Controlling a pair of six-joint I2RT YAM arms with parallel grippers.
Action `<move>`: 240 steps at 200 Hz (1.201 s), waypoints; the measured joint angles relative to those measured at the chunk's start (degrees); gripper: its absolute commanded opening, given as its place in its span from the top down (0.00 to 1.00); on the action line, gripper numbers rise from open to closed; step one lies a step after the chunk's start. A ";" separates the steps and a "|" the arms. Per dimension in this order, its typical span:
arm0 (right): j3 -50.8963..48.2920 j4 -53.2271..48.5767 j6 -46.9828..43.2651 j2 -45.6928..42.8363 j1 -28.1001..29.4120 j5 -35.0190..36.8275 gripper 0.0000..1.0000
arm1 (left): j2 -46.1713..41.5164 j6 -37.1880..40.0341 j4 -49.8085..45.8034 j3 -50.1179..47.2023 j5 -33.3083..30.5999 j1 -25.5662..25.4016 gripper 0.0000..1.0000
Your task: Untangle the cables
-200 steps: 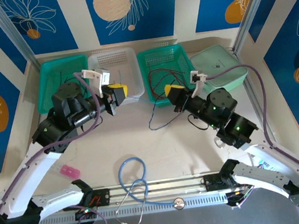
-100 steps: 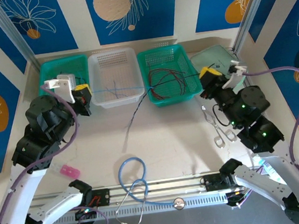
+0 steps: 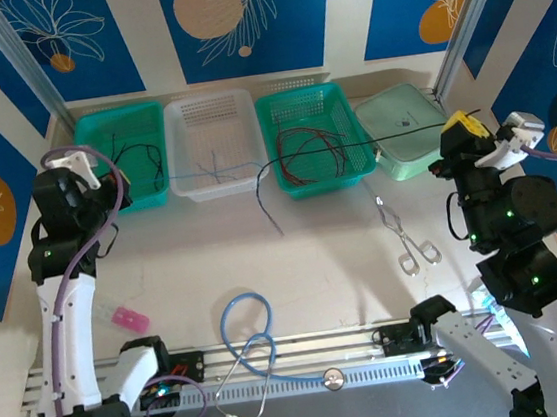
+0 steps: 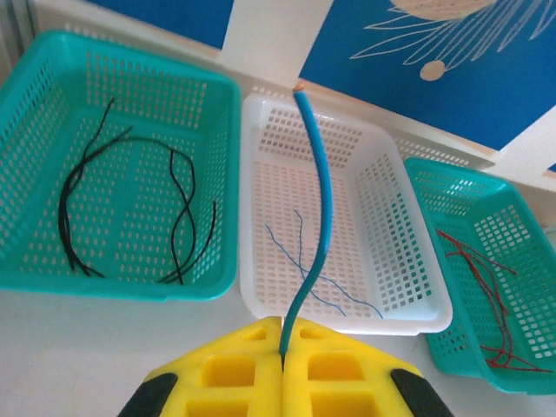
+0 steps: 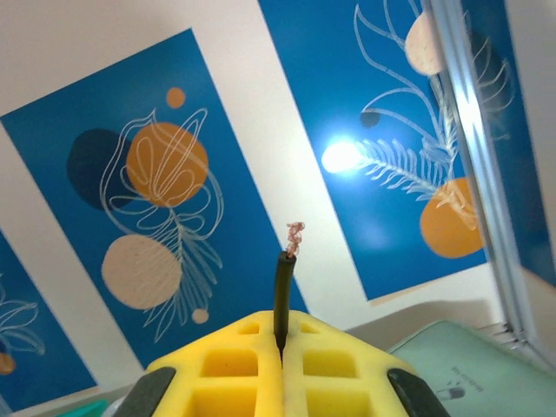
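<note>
The left gripper (image 4: 282, 337) is pressed together on a blue cable (image 4: 321, 200), which is pinched between the yellow pads and rises away over the white basket (image 4: 395, 252). The right gripper (image 5: 280, 340) is likewise clamped on a black cable (image 5: 283, 291), with a short stub and its bare copper tip left proud of the pads.

In the top view the two arms are held high and well apart, at opposite sides of the counter (image 3: 335, 262). Both cables are thereby drawn into nearly straight lines that meet near the right rim of the white basket. From there a loose dark end trails down toward the counter.

This wide stance is judged to be chosen so that the strands are pulled out of each other. The meeting point appears to be the one place where they are caught, though it cannot be told whether they are knotted or merely touching there.

The baskets are explained by the sorting laid out in them. Black cables (image 4: 178, 217) are gathered in the left teal basket (image 4: 113, 285), blue-grey cables (image 4: 300, 252) in the white one, and red cables (image 4: 486, 278) in the right teal basket (image 4: 512, 226). Each held cable is judged to be meant for the basket of its colour once freed.
</note>
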 measured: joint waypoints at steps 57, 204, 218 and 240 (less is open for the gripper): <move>1.62 0.39 -5.22 -0.96 -3.48 4.04 1.00 | -0.04 -4.68 2.51 -2.40 7.43 7.17 1.00; 0.42 0.20 -4.35 -5.07 -13.18 18.75 1.00 | -2.71 -4.17 1.79 -7.10 6.84 17.81 1.00; 0.42 0.00 -4.22 -5.07 -14.01 18.82 1.00 | -2.71 -3.52 1.75 -7.10 6.47 17.84 1.00; 0.42 -0.07 -4.24 -5.07 -15.15 18.97 1.00 | -2.67 -1.97 0.42 -6.62 4.87 18.05 1.00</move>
